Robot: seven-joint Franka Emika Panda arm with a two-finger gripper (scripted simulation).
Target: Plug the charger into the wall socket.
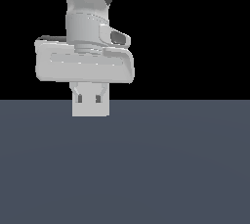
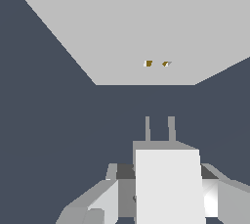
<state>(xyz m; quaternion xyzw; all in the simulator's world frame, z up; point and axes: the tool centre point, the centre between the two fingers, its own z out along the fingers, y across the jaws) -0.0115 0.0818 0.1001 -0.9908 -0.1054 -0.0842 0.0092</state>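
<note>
In the wrist view my gripper (image 2: pixel 168 196) is shut on the charger (image 2: pixel 168 189), a small white block held between the grey fingers (image 2: pixel 105 198). Its two prongs (image 2: pixel 159 129) point toward the wall socket (image 2: pixel 132 27). The socket is a broad flat white face with two tiny dark holes (image 2: pixel 157 63). A strip of dark floor separates the prongs from the socket, and they line up roughly with the holes. In the exterior view my gripper (image 1: pixel 90 99) holds a white square block (image 1: pixel 90 111), the charger. The socket cannot be made out there.
A flat dark blue-grey floor (image 1: pixel 171 169) runs across the lower half of the exterior view, with black background above. The arm's pale hand (image 1: pixel 83 64) fills the upper left of that view. No other objects show.
</note>
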